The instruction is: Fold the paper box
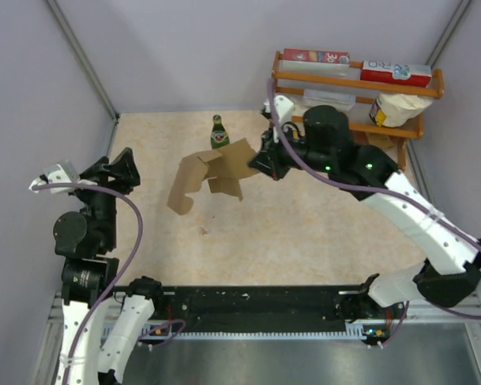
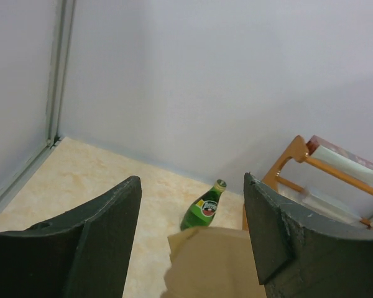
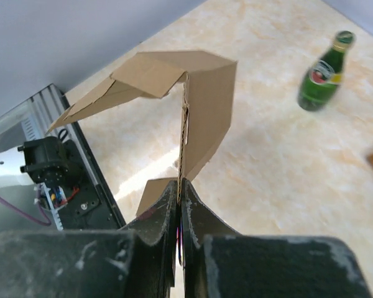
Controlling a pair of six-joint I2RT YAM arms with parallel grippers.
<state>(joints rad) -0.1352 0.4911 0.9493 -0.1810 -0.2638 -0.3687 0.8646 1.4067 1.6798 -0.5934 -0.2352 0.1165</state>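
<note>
Noted paper box (image 1: 212, 172) as a partly opened brown cardboard sheet, flaps splayed to the left, over the back middle of the worktop (image 1: 305, 241), pinched by one thin panel edge in right jaws shut tight on it (shadow on the surface beneath, so apparently raised). Found left jaws spread wide and holding nothing, up at the left side, well apart from the cardboard. Logged green glass bottle (image 1: 218, 132) upright just behind the box, and wooden rack (image 1: 357, 83) with printed cartons (image 1: 314, 57) at right rear.
</note>
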